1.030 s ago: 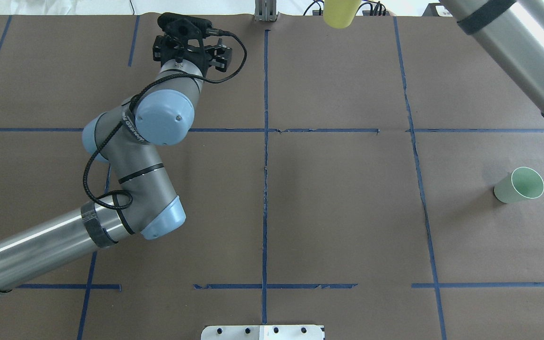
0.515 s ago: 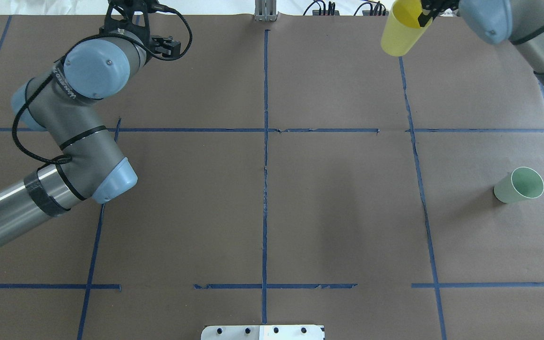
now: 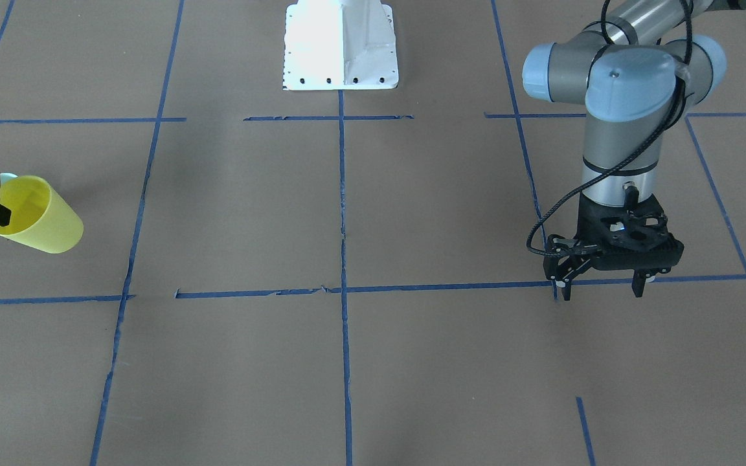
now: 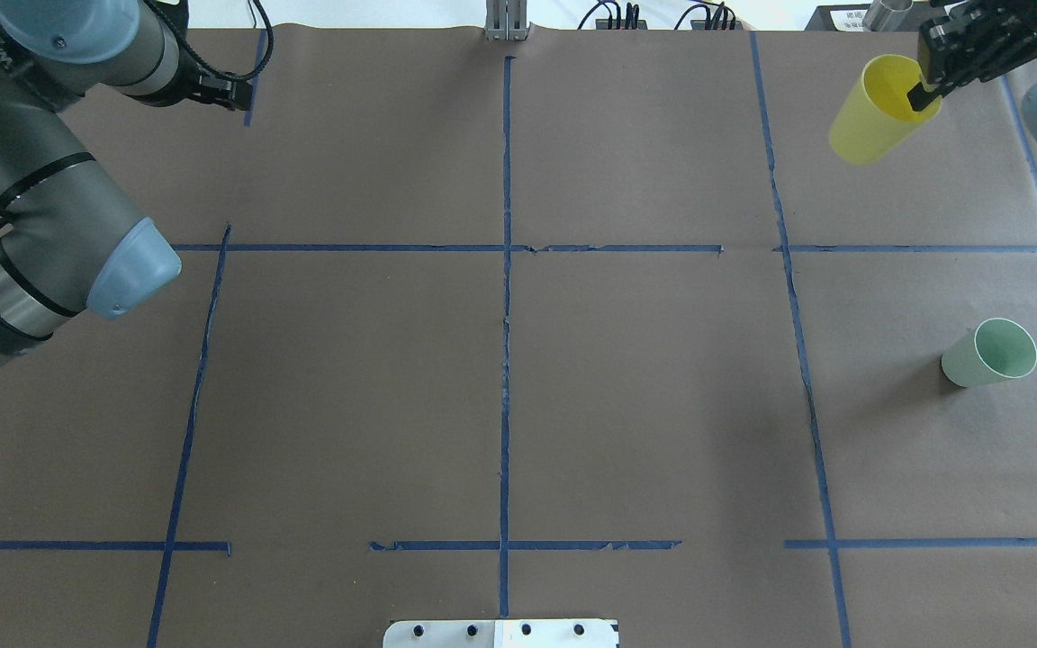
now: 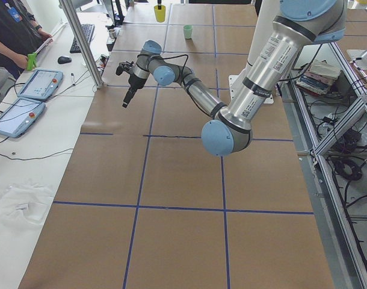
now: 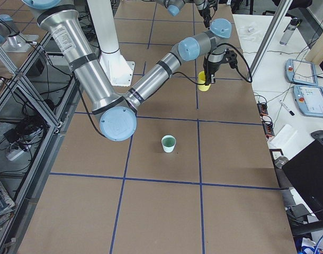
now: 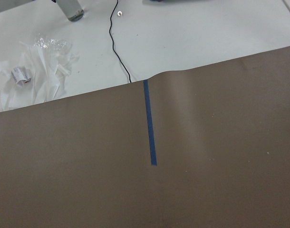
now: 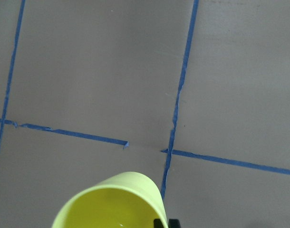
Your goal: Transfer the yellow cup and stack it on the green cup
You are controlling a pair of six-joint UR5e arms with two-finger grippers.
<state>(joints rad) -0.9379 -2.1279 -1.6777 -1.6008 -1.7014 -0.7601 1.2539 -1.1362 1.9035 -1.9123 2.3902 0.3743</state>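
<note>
right jaws pinch yellow cup [image 4: 865, 126] by its rim; left jaws spread, clear only front-on; green cup [image 4: 991, 353] well apart

Opposed high views, common yellow cup [image 4: 868, 128]

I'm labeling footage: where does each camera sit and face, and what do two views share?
Front-facing: across the table, facing the robot; left arm, left tool.
Overhead: behind robot, looking down; both arms, right tool.
Exterior left: table's end; left arm near.
Exterior right: opposite end; right arm near.
Left wrist: table edge below; no body.
Right wrist: down over yellow cup; fingertip sliver.
Shared: green cup in overhead and exterior right.
</note>
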